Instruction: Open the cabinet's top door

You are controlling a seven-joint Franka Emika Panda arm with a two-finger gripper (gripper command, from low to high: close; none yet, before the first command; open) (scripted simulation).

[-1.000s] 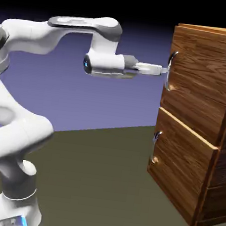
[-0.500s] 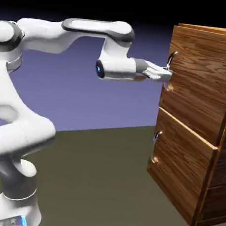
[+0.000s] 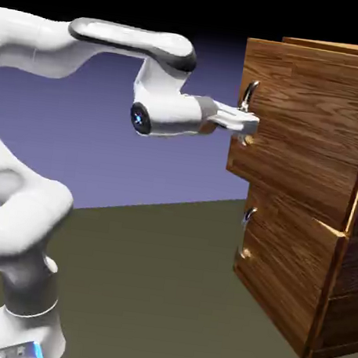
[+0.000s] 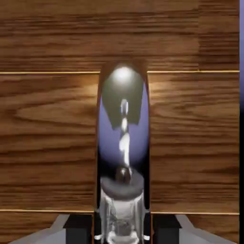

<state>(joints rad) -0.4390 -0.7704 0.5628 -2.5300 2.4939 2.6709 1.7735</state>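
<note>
The top door (image 3: 310, 135) is the upper wood panel of the cabinet (image 3: 315, 254), in the upper right of the exterior view. Its front face stands out to the left of the lower panel (image 3: 286, 266), so it is pulled out of the cabinet body and no longer flush with it. Its curved silver handle (image 3: 247, 96) is at the left edge of the panel, near the middle top of the frame.

The gripper (image 3: 248, 127) is at this handle, pressed against the door front. In the hand view the handle (image 4: 123, 143) is a shiny vertical bar in the middle of the frame, going from the upper middle down to the bottom edge, and it passes between the two grey finger tips (image 4: 78, 231), which sit close on both sides of it. The jaws are nearly closed around the handle, with the wood of the door (image 4: 47, 133) behind.

The white arm (image 3: 112, 40) comes from the lower left of the exterior view and reaches horizontally to the right. The lower panel has its own small handle (image 3: 248, 218), below the gripper and apart from it. The cabinet stands on the dark floor (image 3: 145, 288).
</note>
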